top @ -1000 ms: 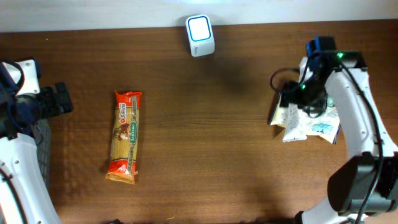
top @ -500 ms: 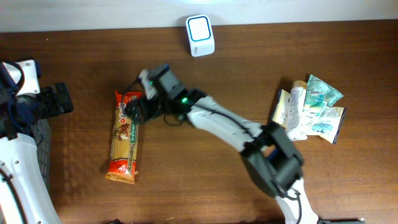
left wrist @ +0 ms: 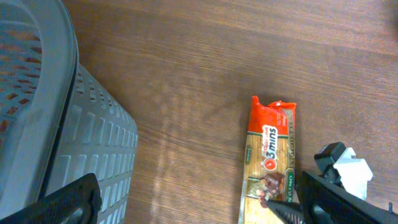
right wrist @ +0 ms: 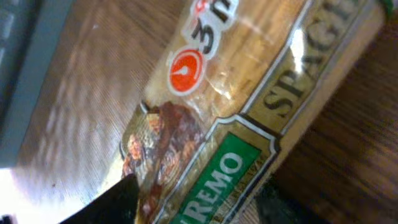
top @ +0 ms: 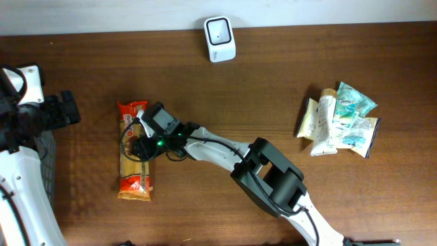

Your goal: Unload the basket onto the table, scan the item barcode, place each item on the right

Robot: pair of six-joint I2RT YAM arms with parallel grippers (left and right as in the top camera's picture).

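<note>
Reaching clear across the bench (top: 273,82) now, the right arm (top: 218,152) gone from the pouch pile (top: 339,119) at 3 o'clock over to 9 o'clock. Lying there flat, nudged slightly askew since a second ago, the spaghetti packet (top: 135,181). Straddling its middle, the right tool (top: 140,145); clenched or only closing in, impossible to tell. Likely the pick-up ahead of the scanner (top: 220,39) at 12 o'clock. Left tool (left wrist: 199,202) spread wide beside the basket (left wrist: 37,124). No barcode visible anywhere; right fingertips (right wrist: 118,202) blurred and cropped.
</note>
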